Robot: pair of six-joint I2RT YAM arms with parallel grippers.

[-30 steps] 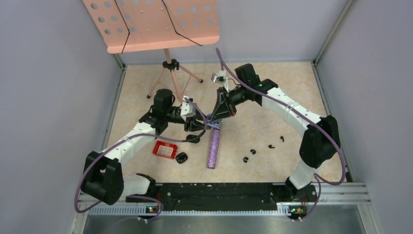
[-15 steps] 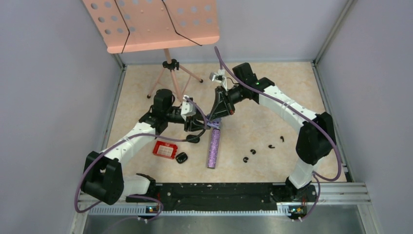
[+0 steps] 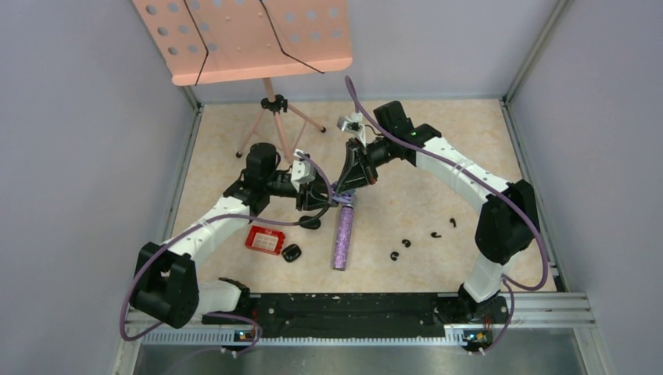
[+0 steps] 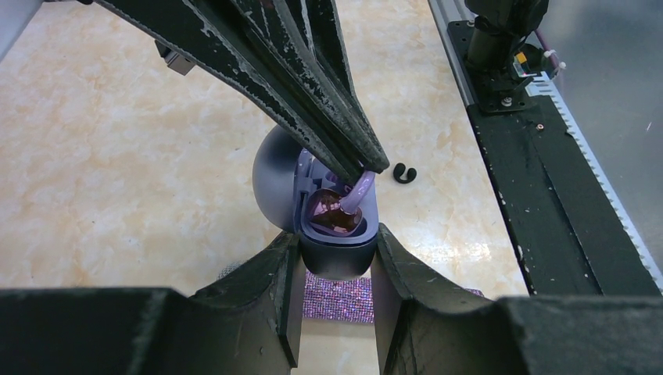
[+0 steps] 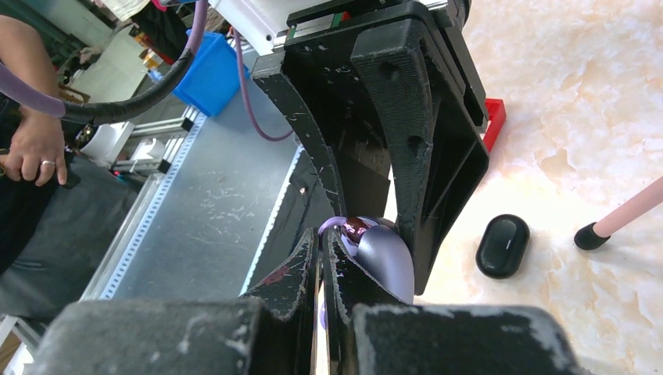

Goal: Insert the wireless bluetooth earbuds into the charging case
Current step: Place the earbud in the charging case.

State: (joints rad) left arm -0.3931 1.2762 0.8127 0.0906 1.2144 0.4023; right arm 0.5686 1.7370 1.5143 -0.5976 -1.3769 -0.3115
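Beige marble tabletop [image 3: 438, 156], grey walls [image 3: 78, 117]. Centre frame: left gripper [image 4: 338, 238] clamps open purple charging case [image 4: 270, 172]; right gripper [image 4: 363, 166] pinches pale purple earbud [image 4: 356, 195] at its socket.

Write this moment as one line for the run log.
left gripper: shut on open purple case | right gripper: shut on pale purple earbud, its end in case well | black earbuds: loose on table

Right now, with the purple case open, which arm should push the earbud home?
Right. The right gripper is shut on the purple earbud, whose tip sits in a well of the case. The left gripper clamps that case, so it should only hold steady.
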